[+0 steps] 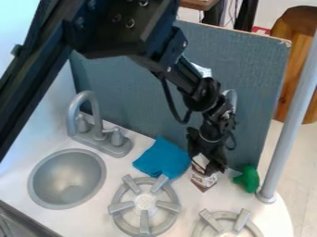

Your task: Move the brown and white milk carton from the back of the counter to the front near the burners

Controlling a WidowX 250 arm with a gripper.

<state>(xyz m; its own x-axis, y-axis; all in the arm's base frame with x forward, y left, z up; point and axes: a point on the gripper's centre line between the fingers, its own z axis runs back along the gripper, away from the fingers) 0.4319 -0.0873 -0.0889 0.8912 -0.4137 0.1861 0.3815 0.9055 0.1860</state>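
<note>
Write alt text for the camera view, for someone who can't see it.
A black robot gripper hangs down at a small brown-and-white box on a toy-kitchen counter, between a blue cloth and a green object. Two gray stove burners sit nearer the camera; a round sink with a faucet is at image left.

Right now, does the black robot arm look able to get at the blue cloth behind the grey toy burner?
Probably yes. The blue cloth lies close beside the black gripper, with nothing seen on top. The small brown-and-white carton under the gripper might hinder it, if held; I cannot tell.
</note>
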